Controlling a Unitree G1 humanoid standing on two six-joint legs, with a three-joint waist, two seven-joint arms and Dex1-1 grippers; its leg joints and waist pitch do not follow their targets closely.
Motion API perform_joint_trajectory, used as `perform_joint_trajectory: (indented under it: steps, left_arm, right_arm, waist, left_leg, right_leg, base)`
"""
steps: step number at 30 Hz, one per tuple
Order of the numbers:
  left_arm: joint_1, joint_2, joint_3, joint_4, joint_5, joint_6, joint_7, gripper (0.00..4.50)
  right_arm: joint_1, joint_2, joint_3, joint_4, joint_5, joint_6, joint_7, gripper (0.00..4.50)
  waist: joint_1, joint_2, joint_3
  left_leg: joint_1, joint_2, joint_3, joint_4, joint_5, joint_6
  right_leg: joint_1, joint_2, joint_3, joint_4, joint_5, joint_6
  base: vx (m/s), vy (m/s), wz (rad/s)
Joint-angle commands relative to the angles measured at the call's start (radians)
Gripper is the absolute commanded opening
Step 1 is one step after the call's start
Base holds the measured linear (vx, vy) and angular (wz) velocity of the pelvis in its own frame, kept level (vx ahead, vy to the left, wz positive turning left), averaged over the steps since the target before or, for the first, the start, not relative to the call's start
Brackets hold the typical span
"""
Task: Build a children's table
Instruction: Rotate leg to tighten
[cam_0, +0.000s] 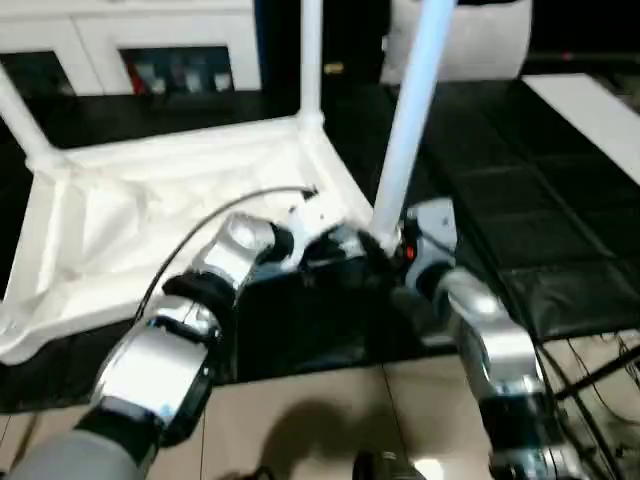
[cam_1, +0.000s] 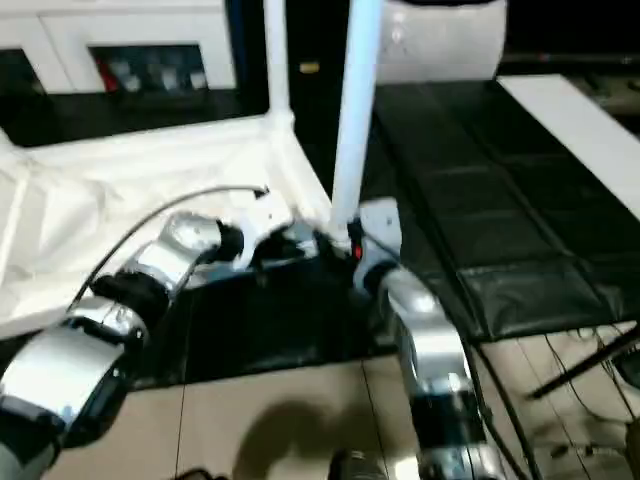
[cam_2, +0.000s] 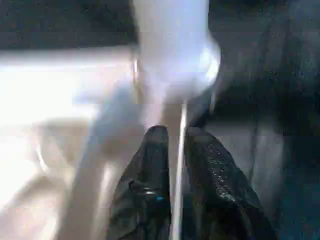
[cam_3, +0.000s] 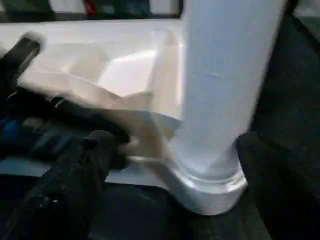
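Upright leg (cam_0: 410, 120) in corner socket — between both tools' fingers (cam_3: 75, 180).

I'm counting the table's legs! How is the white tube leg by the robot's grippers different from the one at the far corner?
The near white tube leg leans and looks thick; both grippers flank its base. The far white tube leg stands straight, looks thinner, with nothing touching it. Both rise from corners of the upside-down white ribbed tabletop.
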Motion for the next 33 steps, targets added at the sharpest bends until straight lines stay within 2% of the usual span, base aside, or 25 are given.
perform_joint_trajectory:
  steps: [1,4,6,7,8,9,10,11,12,13,14,16,17,18,19,20,21,22,23,24,25,26,28,31,33]
  left_arm:
    - [-0.002,0.008,0.020,-0.031,-0.020,-0.006,0.008,1.03]
    - [0.050,0.021,0.041,-0.140,-0.047,0.041,0.004,1.02]
    - [0.083,0.030,0.046,-0.201,-0.053,0.070,-0.005,1.33]
    - [0.127,0.043,0.057,-0.282,-0.063,0.131,-0.009,1.41]
    - [0.127,0.043,0.057,-0.282,-0.063,0.131,-0.009,1.41]
    - [0.195,0.071,0.070,-0.403,-0.066,0.228,0.000,1.46]
    - [0.217,0.082,0.073,-0.440,-0.063,0.260,0.007,1.46]
    - [0.258,0.102,0.078,-0.507,-0.054,0.317,0.018,1.61]
    - [0.294,0.121,0.082,-0.563,-0.043,0.363,0.026,1.77]
    - [0.327,0.137,0.085,-0.615,-0.036,0.404,0.034,1.77]
    - [0.327,0.138,0.085,-0.616,-0.035,0.405,0.034,1.85]
    - [0.430,0.171,0.113,-0.788,-0.025,0.535,0.041,2.06]
    - [0.436,0.173,0.115,-0.800,-0.025,0.543,0.041,2.18]
    - [0.463,0.180,0.123,-0.848,-0.026,0.579,0.042,2.18]
    - [0.505,0.197,0.123,-0.927,-0.029,0.627,0.036,2.18]
    - [0.505,0.197,0.123,-0.927,-0.029,0.627,0.036,2.18]
    - [0.546,0.212,0.122,-1.004,-0.038,0.679,0.026,2.18]
    - [0.546,0.212,0.122,-1.004,-0.038,0.679,0.026,2.18]
    - [0.546,0.212,0.122,-1.004,-0.038,0.679,0.026,2.18]
    - [0.631,0.245,0.115,-1.175,-0.074,0.814,0.009,2.18]
    - [0.637,0.245,0.115,-1.186,-0.078,0.826,0.010,2.18]
    - [0.664,0.248,0.118,-1.236,-0.099,0.878,0.012,2.18]
    - [0.713,0.245,0.122,-1.290,-0.110,0.941,0.029,2.18]
    - [0.757,0.223,0.151,-1.360,-0.116,1.000,0.053,2.18]
    - [0.764,0.224,0.153,-1.380,-0.117,1.015,0.057,2.18]
  right_arm:
    - [0.018,-0.008,0.011,-0.060,0.019,0.007,0.012,4.50]
    - [0.092,-0.034,0.012,-0.167,0.039,0.054,0.032,4.50]
    - [0.111,-0.035,0.016,-0.196,0.052,0.058,0.044,4.50]
    - [0.115,-0.036,0.023,-0.213,0.060,0.059,0.055,4.50]
    - [0.115,-0.036,0.023,-0.213,0.060,0.059,0.055,4.50]
    - [0.113,-0.031,0.026,-0.229,0.072,0.062,0.064,4.50]
    - [0.105,-0.028,0.025,-0.225,0.074,0.062,0.063,4.50]
    - [0.089,-0.024,0.022,-0.216,0.077,0.062,0.063,4.50]
    - [0.074,-0.020,0.021,-0.206,0.078,0.063,0.062,4.50]
    - [0.061,-0.018,0.022,-0.198,0.079,0.065,0.061,4.50]
    - [0.061,-0.018,0.022,-0.198,0.079,0.065,0.061,4.50]
    - [0.001,-0.019,0.039,-0.149,0.077,0.075,0.082,4.50]
    - [-0.002,-0.020,0.040,-0.147,0.077,0.076,0.083,4.50]
    - [-0.016,-0.020,0.045,-0.139,0.077,0.081,0.085,4.50]
    - [-0.039,-0.023,0.051,-0.122,0.084,0.098,0.095,4.50]
    - [-0.039,-0.023,0.051,-0.122,0.084,0.098,0.095,4.50]
    - [-0.074,-0.023,0.052,-0.080,0.080,0.118,0.090,4.50]
    - [-0.074,-0.023,0.052,-0.080,0.080,0.118,0.090,4.50]
    - [-0.074,-0.023,0.052,-0.080,0.080,0.118,0.090,4.50]
    - [-0.162,-0.011,0.037,0.036,0.075,0.128,0.071,4.50]
    - [-0.169,-0.009,0.036,0.045,0.075,0.125,0.070,4.50]
    - [-0.199,-0.003,0.029,0.090,0.075,0.114,0.063,4.50]
    - [-0.247,0.008,0.026,0.171,0.060,0.066,0.043,4.50]
    - [-0.307,0.038,0.000,0.274,0.048,0.019,-0.036,4.50]
    - [-0.318,0.042,-0.005,0.293,0.048,0.011,-0.052,4.50]
  waist:
    - [0.009,-0.003,-0.092]
    - [0.017,0.001,-0.089]
    - [0.017,0.001,-0.090]
    - [0.015,0.001,-0.092]
    - [0.013,0.002,-0.090]
    - [0.014,0.000,-0.093]
    - [0.012,0.002,-0.091]
    - [0.010,-0.005,-0.091]
    - [0.009,0.000,-0.093]
    - [0.008,0.006,-0.089]
    - [0.010,0.009,-0.091]
    - [0.009,0.003,-0.091]
    - [0.011,0.006,-0.088]
    - [0.015,0.011,-0.091]
    - [0.014,0.010,-0.088]
    - [0.015,0.010,-0.088]
    - [0.020,0.009,-0.087]
    - [0.019,0.010,-0.089]
    - [0.017,0.009,-0.086]
    - [0.007,0.009,-0.088]
    - [0.007,0.009,-0.088]
    - [0.008,0.011,-0.085]
    - [0.005,0.015,-0.083]
    - [0.001,0.016,-0.082]
    - [0.001,0.015,-0.083]
  left_leg:
    - [0.011,0.038,-0.009,-0.065,-0.173,0.109]
    - [0.016,0.039,-0.011,-0.069,-0.209,0.079]
    - [0.012,0.040,-0.012,-0.071,-0.205,0.075]
    - [0.010,0.044,-0.016,-0.073,-0.207,0.068]
    - [0.004,0.040,-0.015,-0.073,-0.205,0.073]
    - [0.012,0.045,-0.015,-0.071,-0.202,0.064]
    - [0.007,0.044,-0.016,-0.073,-0.198,0.065]
    - [0.008,0.047,-0.016,-0.074,-0.204,0.062]
    - [0.007,0.050,-0.019,-0.076,-0.201,0.054]
    - [0.011,0.044,-0.014,-0.074,-0.212,0.053]
    - [0.019,0.047,-0.014,-0.072,-0.215,0.046]
    - [0.014,0.053,-0.014,-0.075,-0.186,0.033]
    - [0.013,0.050,-0.014,-0.075,-0.183,0.035]
    - [0.021,0.051,-0.012,-0.072,-0.187,0.028]
    - [0.018,0.048,-0.010,-0.073,-0.185,0.033]
    - [0.012,0.050,-0.014,-0.076,-0.178,0.028]
    - [0.020,0.047,-0.010,-0.074,-0.189,0.026]
    - [0.014,0.049,-0.016,-0.077,-0.186,0.017]
    - [0.014,0.047,-0.013,-0.078,-0.193,0.017]
    - [0.008,0.051,-0.019,-0.080,-0.194,0.001]
    - [0.008,0.051,-0.019,-0.080,-0.194,0.001]
    - [0.018,0.047,-0.012,-0.075,-0.219,-0.001]
    - [0.020,0.042,-0.010,-0.072,-0.236,-0.002]
    - [0.024,0.041,-0.013,-0.072,-0.259,-0.008]
    - [0.027,0.040,-0.013,-0.071,-0.279,-0.012]
  right_leg:
    - [0.084,-0.046,0.049,-0.067,-0.294,-0.213]
    - [0.079,-0.043,0.048,-0.077,-0.370,-0.174]
    - [0.082,-0.042,0.049,-0.076,-0.364,-0.167]
    - [0.086,-0.045,0.048,-0.068,-0.359,-0.169]
    - [0.083,-0.041,0.047,-0.075,-0.370,-0.162]
    - [0.079,-0.045,0.050,-0.070,-0.364,-0.167]
    - [0.079,-0.043,0.050,-0.070,-0.361,-0.168]
    - [0.079,-0.044,0.049,-0.067,-0.367,-0.166]
    - [0.081,-0.046,0.049,-0.059,-0.363,-0.171]
    - [0.070,-0.039,0.048,-0.073,-0.403,-0.149]
    - [0.068,-0.043,0.050,-0.072,-0.399,-0.151]
    - [0.072,-0.041,0.056,-0.060,-0.343,-0.170]
    - [0.071,-0.038,0.055,-0.062,-0.345,-0.171]
    - [0.066,-0.037,0.057,-0.062,-0.340,-0.171]
    - [0.065,-0.033,0.058,-0.067,-0.340,-0.168]
    - [0.073,-0.034,0.057,-0.059,-0.329,-0.171]
    - [0.065,-0.030,0.058,-0.066,-0.335,-0.163]
    - [0.073,-0.033,0.057,-0.056,-0.327,-0.170]
    - [0.071,-0.029,0.057,-0.063,-0.338,-0.163]
    - [0.078,-0.036,0.058,-0.048,-0.323,-0.180]
    - [0.078,-0.036,0.058,-0.048,-0.323,-0.180]
    - [0.067,-0.030,0.057,-0.061,-0.364,-0.163]
    - [0.062,-0.028,0.058,-0.067,-0.392,-0.157]
    - [0.061,-0.025,0.053,-0.074,-0.430,-0.133]
    - [0.059,-0.022,0.051,-0.076,-0.440,-0.121]
  base:
    - [0.000,0.000,0.00]
    - [0.000,0.000,0.00]
    - [0.000,0.000,0.00]
    - [0.000,0.000,0.00]
    - [0.000,0.000,0.00]
    - [0.000,0.000,0.00]
    - [0.000,0.000,0.00]
    - [0.000,0.000,0.00]
    - [0.000,0.000,0.00]
    - [0.000,0.000,0.00]
    - [0.000,0.000,0.00]
    - [0.000,0.000,0.00]
    - [0.000,0.000,0.00]
    - [0.000,0.000,0.00]
    - [0.000,0.000,0.00]
    - [0.000,0.000,0.00]
    - [0.000,0.000,0.00]
    - [0.000,0.000,0.00]
    - [0.000,0.000,0.00]
    - [0.000,0.000,0.00]
    - [0.000,0.000,0.00]
    - [0.000,0.000,0.00]
    - [0.000,0.000,0.00]
    - [0.000,0.000,0.00]
    - [0.000,0.000,0.00]
